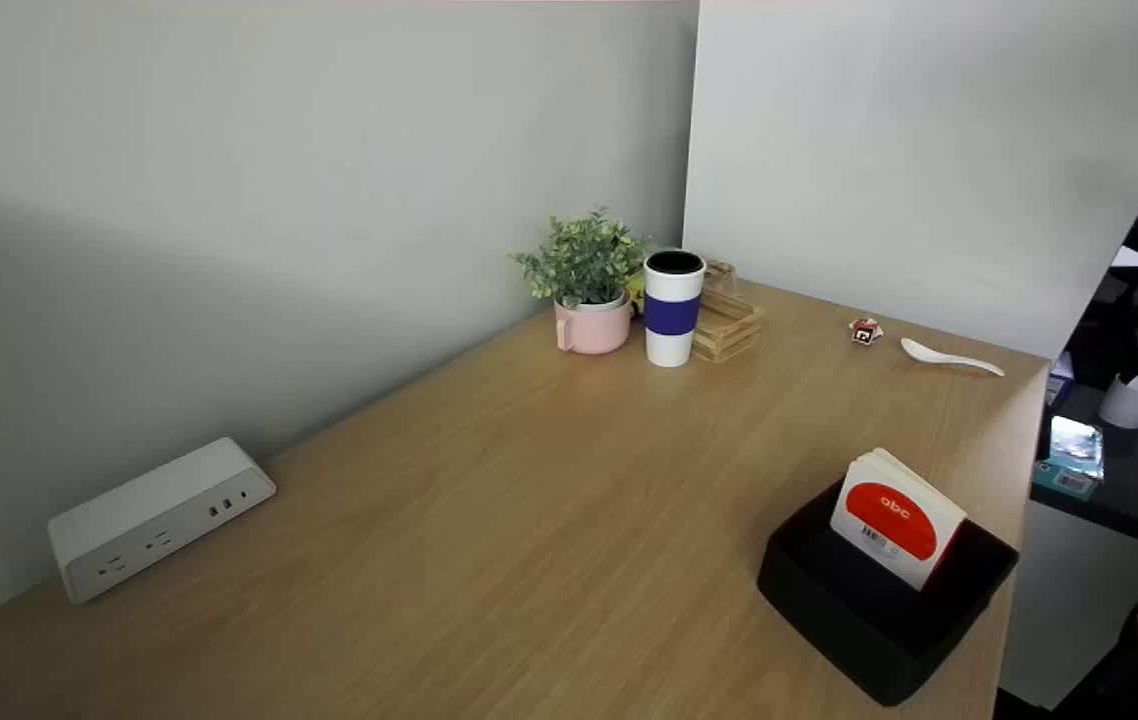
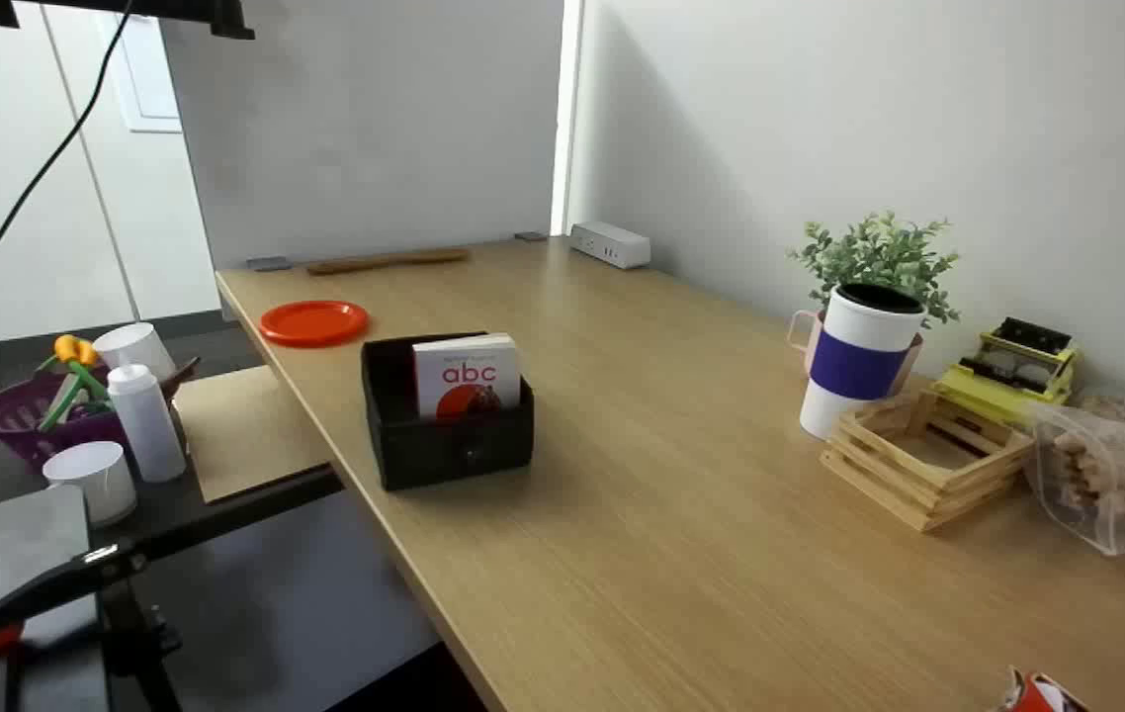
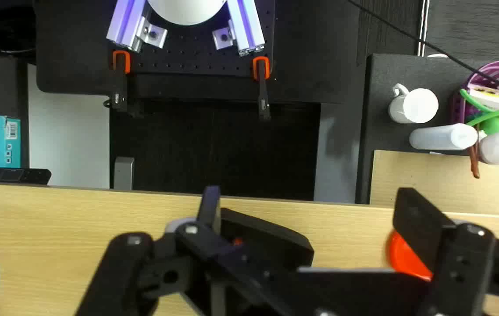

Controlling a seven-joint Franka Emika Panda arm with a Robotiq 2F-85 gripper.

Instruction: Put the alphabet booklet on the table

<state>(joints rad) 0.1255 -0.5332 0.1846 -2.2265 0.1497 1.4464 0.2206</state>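
Observation:
The alphabet booklet (image 1: 894,515) is white with a red-orange round mark. It leans upright inside a black box, and it also shows in an exterior view (image 2: 469,381). The black box (image 1: 829,625) stands on the wood-grain table (image 1: 529,520) near an edge; it also shows in an exterior view (image 2: 454,455). In the wrist view, my gripper (image 3: 309,197) is open, with nothing between its wide-apart fingers. Its left finger and linkage hide most of the black box (image 3: 271,230); only a small red patch shows inside. The gripper is out of both exterior views.
A red plate (image 2: 313,324) lies near the table edge beyond the box. A white-and-purple cup (image 1: 671,318), a potted plant (image 1: 589,260), a wooden crate (image 2: 928,460) and a plastic bag (image 2: 1111,475) stand by the wall. A white spoon (image 1: 949,357) and power strip (image 1: 164,520) lie farther off.

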